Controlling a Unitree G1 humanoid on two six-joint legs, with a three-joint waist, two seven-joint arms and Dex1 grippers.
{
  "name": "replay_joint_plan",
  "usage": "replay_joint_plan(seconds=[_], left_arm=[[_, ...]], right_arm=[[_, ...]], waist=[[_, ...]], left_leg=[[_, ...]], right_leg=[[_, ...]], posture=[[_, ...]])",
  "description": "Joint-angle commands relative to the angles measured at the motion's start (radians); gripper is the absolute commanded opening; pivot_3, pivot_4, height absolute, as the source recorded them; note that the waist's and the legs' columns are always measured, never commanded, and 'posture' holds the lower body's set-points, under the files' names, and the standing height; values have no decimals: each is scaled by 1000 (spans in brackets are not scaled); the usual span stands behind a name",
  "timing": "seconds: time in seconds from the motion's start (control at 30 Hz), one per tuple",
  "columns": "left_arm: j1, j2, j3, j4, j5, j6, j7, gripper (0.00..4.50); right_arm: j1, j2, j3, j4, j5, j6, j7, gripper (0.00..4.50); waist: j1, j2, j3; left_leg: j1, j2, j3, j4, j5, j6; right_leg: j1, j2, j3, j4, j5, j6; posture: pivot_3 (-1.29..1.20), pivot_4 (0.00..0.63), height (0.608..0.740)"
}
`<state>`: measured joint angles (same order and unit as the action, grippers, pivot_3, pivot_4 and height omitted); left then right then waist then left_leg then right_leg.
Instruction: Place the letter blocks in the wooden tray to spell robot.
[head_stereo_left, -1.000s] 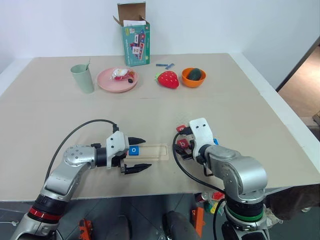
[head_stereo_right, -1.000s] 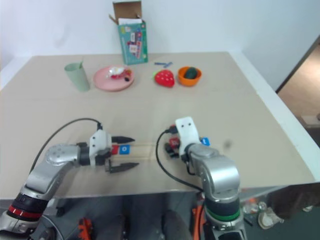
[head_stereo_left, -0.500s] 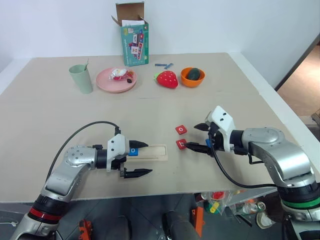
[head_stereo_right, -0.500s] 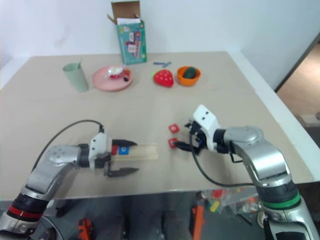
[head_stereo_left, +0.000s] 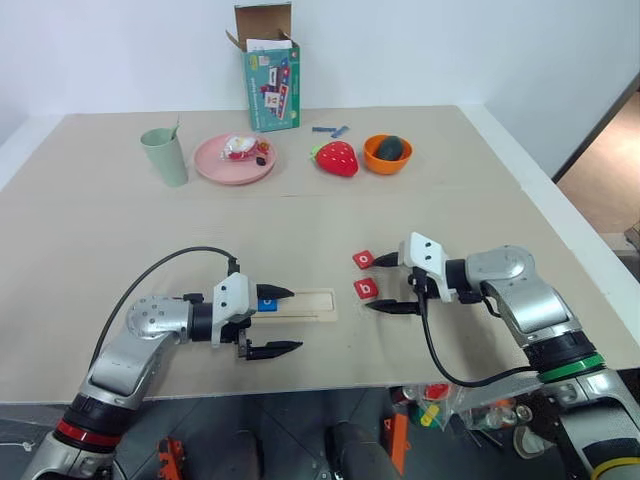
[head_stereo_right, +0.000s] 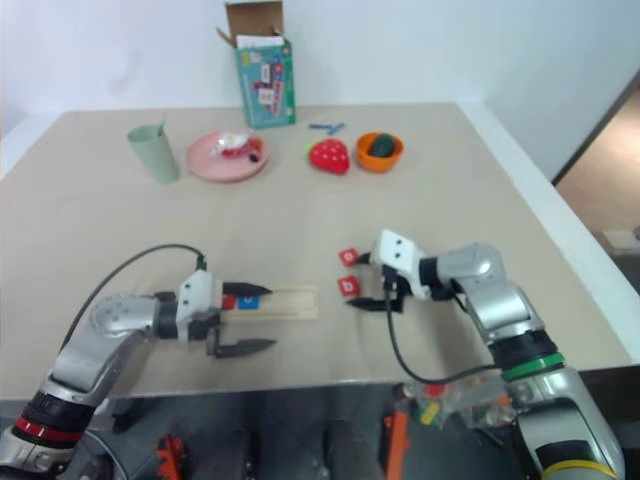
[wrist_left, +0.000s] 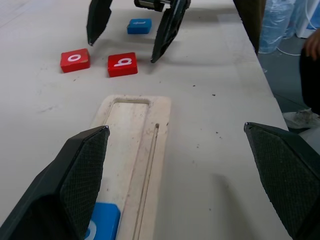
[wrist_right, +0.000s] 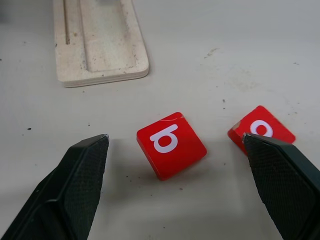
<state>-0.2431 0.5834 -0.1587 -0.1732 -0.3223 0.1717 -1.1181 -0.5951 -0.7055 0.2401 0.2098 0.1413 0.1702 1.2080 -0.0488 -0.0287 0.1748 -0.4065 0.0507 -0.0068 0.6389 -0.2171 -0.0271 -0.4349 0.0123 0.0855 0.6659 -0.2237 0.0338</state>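
Observation:
The wooden tray lies near the table's front edge. A blue "o" letter block sits in its left end, with a red one beside it. My left gripper is open over that end, one finger above the tray and one in front of it. To the right of the tray lie a red "b" block and a red "o" block. My right gripper points left, open, with its fingers on either side of the "b" block and apart from it. A blue block lies under that gripper.
Along the back of the table stand a green cup, a pink plate with small items, an open card box, a strawberry toy and an orange bowl. The table's front edge is close to both arms.
My right arm has swung out to the right and its gripper has turned to point left, uncovering the red blocks and coming to straddle the "b" block. The left gripper has stayed put.

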Motion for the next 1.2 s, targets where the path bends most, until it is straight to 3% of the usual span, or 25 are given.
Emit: replay_joint_plan(seconds=[0.03,0.5,0.73,0.97,1.2], left_arm=[[12,16,23,-31,0,-18,9,4500],[36,28,18,-54,2,-12,48,4500],[45,34,20,-53,6,-16,52,4500],[38,34,16,-41,12,-24,47,4500],[14,20,23,-21,10,-19,57,4500]], right_arm=[[-25,17,0,10,-3,-26,22,4428],[-71,71,7,157,-59,-86,58,4186],[-72,98,-17,159,-22,-18,61,1870],[-50,88,-23,125,-14,9,57,1800],[11,63,-50,-90,15,188,-6,1800]], waist=[[0,0,0],[1,0,0],[0,0,0],[1,0,0],[1,0,0]], left_leg=[[0,0,0,0,0,0],[1,0,0,0,0,0],[3,0,0,1,0,0],[5,0,0,1,1,1],[4,0,-1,1,1,1]], right_leg=[[0,0,0,0,0,0],[1,0,0,1,0,0],[3,0,0,1,2,0],[5,0,0,0,2,0],[5,0,0,1,1,0]], posture=[[0,150,740],[0,150,740],[0,150,740],[0,150,740],[0,150,740]])
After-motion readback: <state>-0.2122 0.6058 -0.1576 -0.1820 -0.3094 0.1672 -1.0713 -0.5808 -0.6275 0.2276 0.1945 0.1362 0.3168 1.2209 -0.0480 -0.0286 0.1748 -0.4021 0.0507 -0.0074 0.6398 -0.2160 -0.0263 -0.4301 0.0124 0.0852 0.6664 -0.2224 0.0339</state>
